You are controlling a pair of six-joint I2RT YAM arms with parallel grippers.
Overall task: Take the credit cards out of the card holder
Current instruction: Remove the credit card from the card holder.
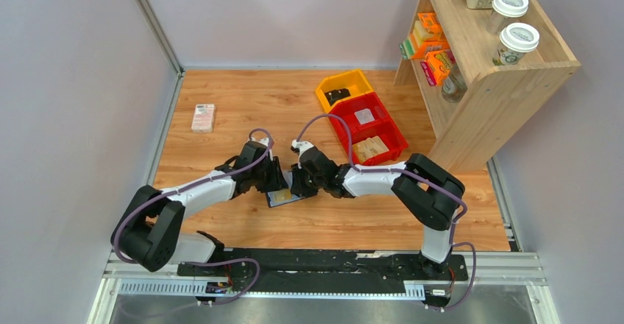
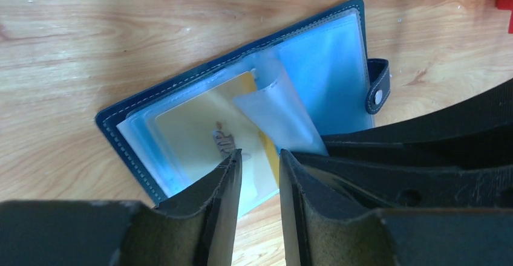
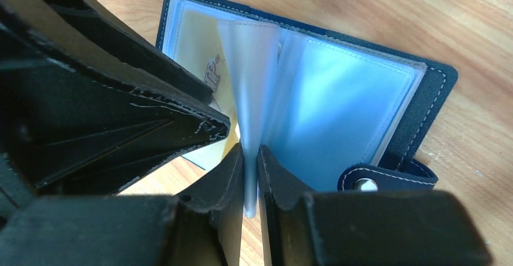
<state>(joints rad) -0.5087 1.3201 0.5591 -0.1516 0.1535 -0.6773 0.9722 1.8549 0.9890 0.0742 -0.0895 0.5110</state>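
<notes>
Card holder [image 2: 326, 60] lies spread open and flat on the table [image 2: 91, 36]. In the top view it sits between the two grippers, toward 8 o'clock from the table's centre. Its snap tab [image 2: 378, 87] hangs loose at its 3 o'clock edge in the left wrist view.

By my reading the task is at its first extraction. The case is unsnapped and opened, and one page is lifted, but no card has come out. None lies loose on the wood in any view.

The right gripper [image 3: 250, 157] is pinched tight on a clear sleeve [image 3: 248, 66], holding it on edge above the spine, which exposes the page beneath. The left gripper [image 2: 260, 163] comes in from 6 o'clock in its own view. Its jaws stand narrowly apart either side of the edge of a yellow card [image 2: 199, 133] that is tucked in the pocket on the 8 o'clock half. I see no pinch on it.

Counted:
- one card holder
- one snap tab
- one card plainly visible
- one sleeve raised

Several more sleeves lie stacked, too overlapped to number. Whether they hide further cards I cannot tell. Removing the yellow card and checking every other pocket is what is left to do.
</notes>
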